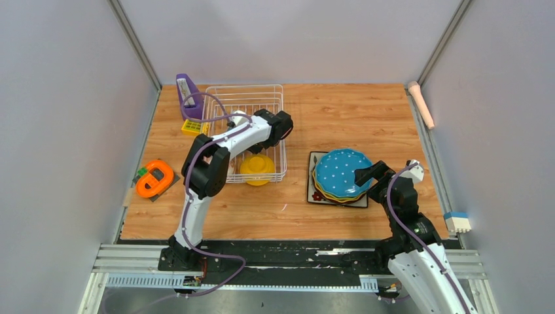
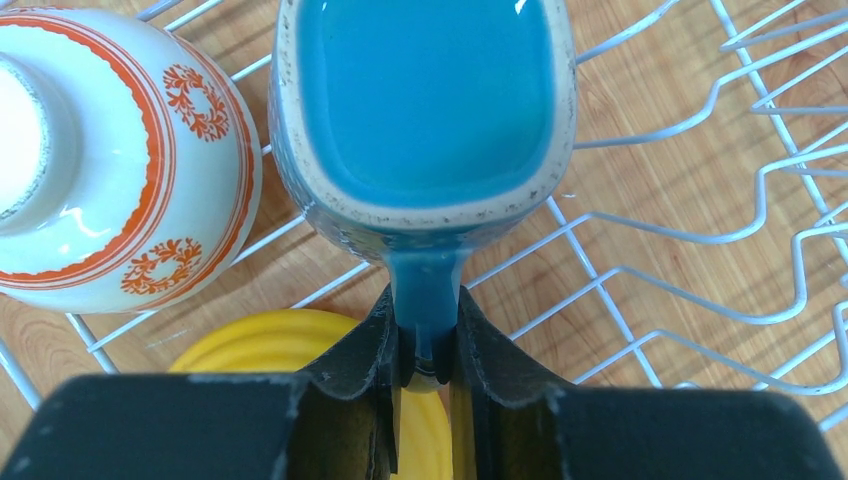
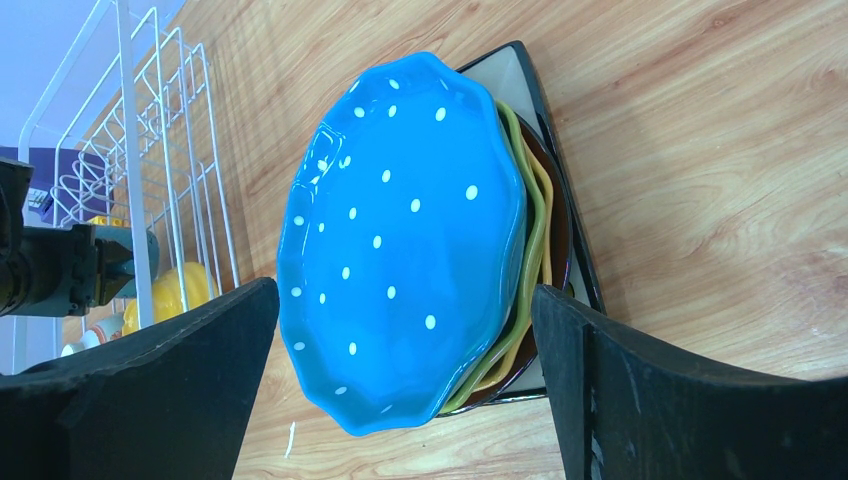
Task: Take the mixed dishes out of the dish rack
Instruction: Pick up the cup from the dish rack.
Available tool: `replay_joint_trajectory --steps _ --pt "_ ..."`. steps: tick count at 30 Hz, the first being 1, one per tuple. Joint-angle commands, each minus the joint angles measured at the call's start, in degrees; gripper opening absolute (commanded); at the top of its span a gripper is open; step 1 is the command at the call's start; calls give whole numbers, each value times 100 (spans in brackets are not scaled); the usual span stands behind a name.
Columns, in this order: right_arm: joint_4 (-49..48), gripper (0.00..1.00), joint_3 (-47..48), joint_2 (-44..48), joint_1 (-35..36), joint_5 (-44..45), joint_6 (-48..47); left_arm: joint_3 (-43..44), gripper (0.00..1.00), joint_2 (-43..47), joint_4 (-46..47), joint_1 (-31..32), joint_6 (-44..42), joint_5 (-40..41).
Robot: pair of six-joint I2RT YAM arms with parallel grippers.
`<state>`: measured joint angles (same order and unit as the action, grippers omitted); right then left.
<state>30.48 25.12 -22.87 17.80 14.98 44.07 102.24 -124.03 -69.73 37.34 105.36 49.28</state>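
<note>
The white wire dish rack [image 1: 245,88] stands at the back left. My left gripper [image 2: 428,350] is inside it, shut on the handle of the blue-grey mug [image 2: 420,110], which shows its blue inside. The red-and-white patterned bowl [image 2: 110,160] sits left of the mug, and the yellow bowl [image 2: 270,345] lies below the fingers, at the rack's front [image 1: 257,167]. My right gripper [image 3: 405,390] is open and empty over the right edge of the blue-dotted plate [image 3: 400,240]. That plate tops a stack [image 1: 340,171] with green [image 3: 520,200] and yellow [image 3: 545,220] plates on the light, dark-rimmed square plate [image 3: 520,70].
A purple slanted holder [image 1: 188,91] and a small yellow grid block [image 1: 192,127] stand left of the rack. An orange tape measure [image 1: 155,178] lies at the left table edge. A pink cylinder [image 1: 422,104] and a white-and-blue block [image 1: 457,222] lie at the right edge.
</note>
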Motion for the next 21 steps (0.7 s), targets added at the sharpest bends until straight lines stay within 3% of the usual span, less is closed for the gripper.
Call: replay_joint_trajectory --steps 1,7,11,13,16,19,21 --pt "-276 100 -11 18 -14 71 36 -121 0 587 -90 -5 -62 411" --pt "-278 100 -5 26 -14 96 32 -454 0 1324 121 170 -403 892" --pt "-271 100 6 23 -14 124 22 -1061 0 2206 846 291 -1045 1013" --pt "-278 100 17 11 -17 136 17 -1732 0 2663 1713 308 -1906 793" --pt "-278 100 59 21 -14 106 -10 -2528 0 3283 3814 309 -3371 308" --pt "-277 100 165 53 -14 -138 -76 -3390 0 3941 5835 311 -5048 -865" --pt "-286 100 245 99 -14 -381 -64 -3591 0 4196 6472 309 -5728 -1596"
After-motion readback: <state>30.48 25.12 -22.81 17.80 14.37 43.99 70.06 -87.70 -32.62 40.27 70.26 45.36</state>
